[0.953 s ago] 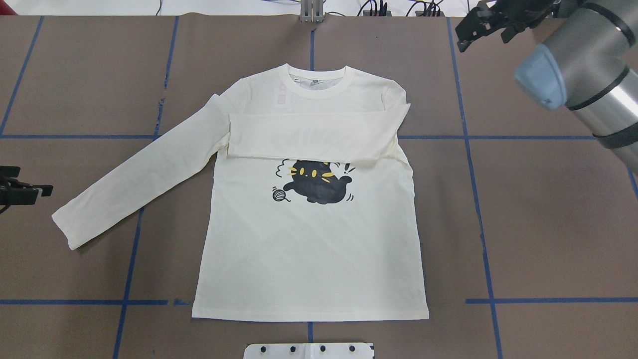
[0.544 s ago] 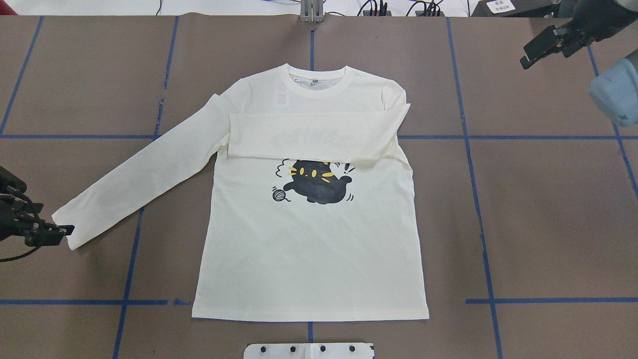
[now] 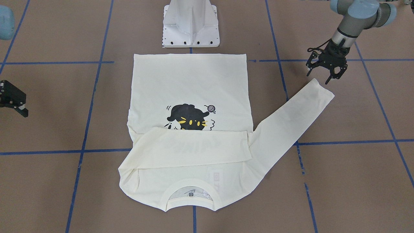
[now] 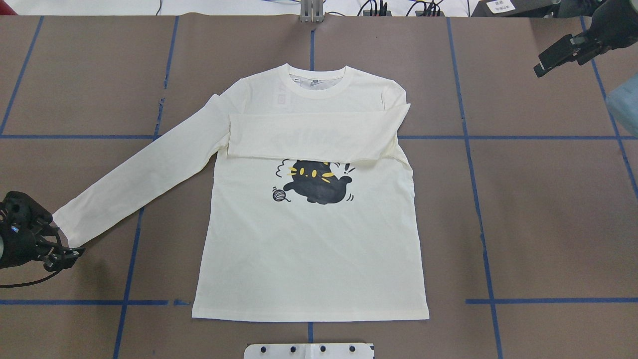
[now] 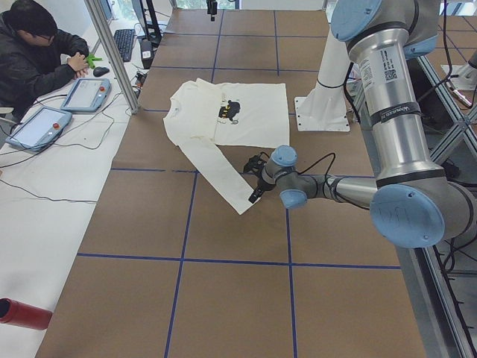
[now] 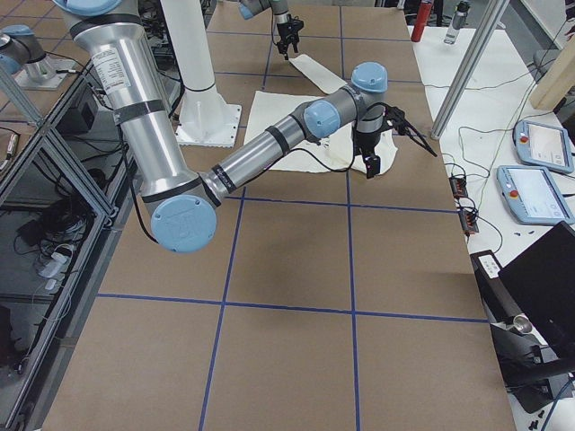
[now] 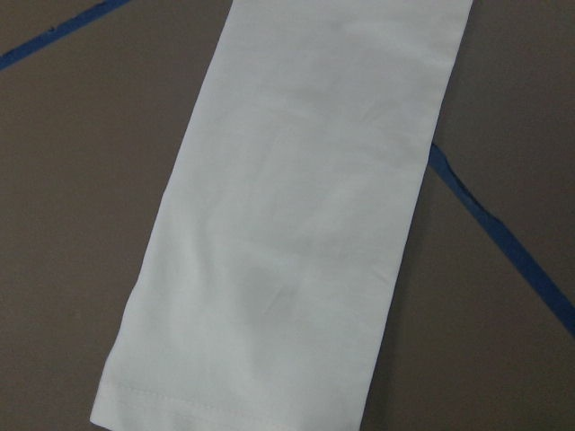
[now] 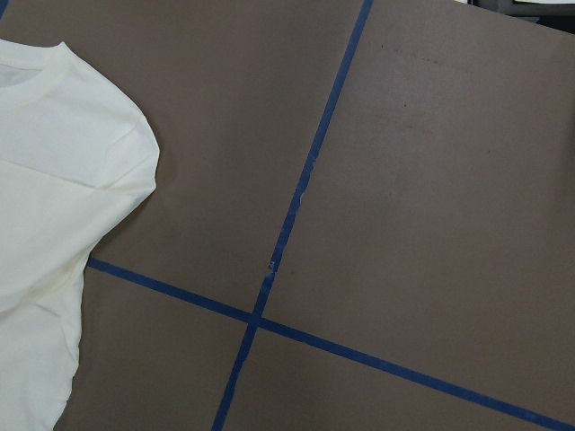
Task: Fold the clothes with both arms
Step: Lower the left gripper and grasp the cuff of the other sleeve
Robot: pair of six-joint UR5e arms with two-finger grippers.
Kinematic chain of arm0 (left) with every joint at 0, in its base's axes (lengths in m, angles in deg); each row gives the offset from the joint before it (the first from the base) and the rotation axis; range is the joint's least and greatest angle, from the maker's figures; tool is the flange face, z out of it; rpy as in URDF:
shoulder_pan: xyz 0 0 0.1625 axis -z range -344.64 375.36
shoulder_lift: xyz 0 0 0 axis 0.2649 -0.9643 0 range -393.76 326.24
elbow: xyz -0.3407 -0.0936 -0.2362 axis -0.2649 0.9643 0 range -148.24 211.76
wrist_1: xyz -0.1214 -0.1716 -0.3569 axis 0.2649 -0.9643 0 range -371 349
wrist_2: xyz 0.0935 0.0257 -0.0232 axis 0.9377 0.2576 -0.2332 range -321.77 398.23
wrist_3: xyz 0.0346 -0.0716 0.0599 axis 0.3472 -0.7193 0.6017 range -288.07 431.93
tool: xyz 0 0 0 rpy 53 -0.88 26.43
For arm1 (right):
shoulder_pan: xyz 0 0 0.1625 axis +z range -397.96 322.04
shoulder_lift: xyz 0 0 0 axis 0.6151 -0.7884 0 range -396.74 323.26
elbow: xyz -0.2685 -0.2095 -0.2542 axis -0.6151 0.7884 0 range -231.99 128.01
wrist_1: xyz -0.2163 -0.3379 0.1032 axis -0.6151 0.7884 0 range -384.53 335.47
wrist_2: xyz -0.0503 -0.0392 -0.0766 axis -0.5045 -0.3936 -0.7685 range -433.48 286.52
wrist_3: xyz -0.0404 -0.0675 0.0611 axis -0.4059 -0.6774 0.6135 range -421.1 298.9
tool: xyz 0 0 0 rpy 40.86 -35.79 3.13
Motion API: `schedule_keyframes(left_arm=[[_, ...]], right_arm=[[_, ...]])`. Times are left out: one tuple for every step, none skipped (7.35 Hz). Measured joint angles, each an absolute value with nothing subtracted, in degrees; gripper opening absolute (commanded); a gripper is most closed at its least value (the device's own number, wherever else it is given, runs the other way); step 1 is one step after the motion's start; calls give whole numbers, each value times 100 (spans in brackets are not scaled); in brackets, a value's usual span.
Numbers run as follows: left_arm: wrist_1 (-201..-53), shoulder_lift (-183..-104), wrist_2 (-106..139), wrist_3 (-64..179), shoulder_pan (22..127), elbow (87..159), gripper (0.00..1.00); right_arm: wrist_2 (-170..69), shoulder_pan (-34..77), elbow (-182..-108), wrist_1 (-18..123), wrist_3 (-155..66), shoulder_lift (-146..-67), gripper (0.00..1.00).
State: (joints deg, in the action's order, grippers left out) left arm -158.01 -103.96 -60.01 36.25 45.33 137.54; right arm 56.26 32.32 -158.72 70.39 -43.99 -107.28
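No legible text or labels

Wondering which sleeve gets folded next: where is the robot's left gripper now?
In the front-facing view, the left gripper hangs open at the upper right, beside the outstretched sleeve's cuff.

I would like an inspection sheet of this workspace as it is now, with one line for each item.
Surface: brown table with a blue tape grid, flat.
Job's things: T-shirt lies print up; one sleeve is folded across the chest, the other sleeve is spread out.
Clutter: nothing seen on the table.
Grippers: left pincer open at the spread sleeve's cuff, holding nothing; right pincer looks open, away from the shirt.
Cables: black cable at the left wrist; plugs beyond the far edge.
Surroundings: white pedestal; a seated person at a side desk with tablets.
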Motion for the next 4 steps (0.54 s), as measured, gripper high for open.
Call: schedule_keyframes(left_arm=[[-15798, -10397, -5958, 3625, 4504, 13728, 24], [-15798, -10398, -5942, 3625, 4494, 13719, 0], [-15799, -10398, -5932, 3625, 4492, 13717, 0], [-15799, -10399, -5897, 3625, 4490, 13714, 0]], right_arm=[[5625, 3234, -15910, 7039, -4398, -10763, 100], [5625, 3234, -15924, 7039, -4397, -10784, 100], [5623, 3235, -15927, 7039, -4397, -10795, 100], [5617, 3235, -15929, 7039, -4397, -10798, 100]])
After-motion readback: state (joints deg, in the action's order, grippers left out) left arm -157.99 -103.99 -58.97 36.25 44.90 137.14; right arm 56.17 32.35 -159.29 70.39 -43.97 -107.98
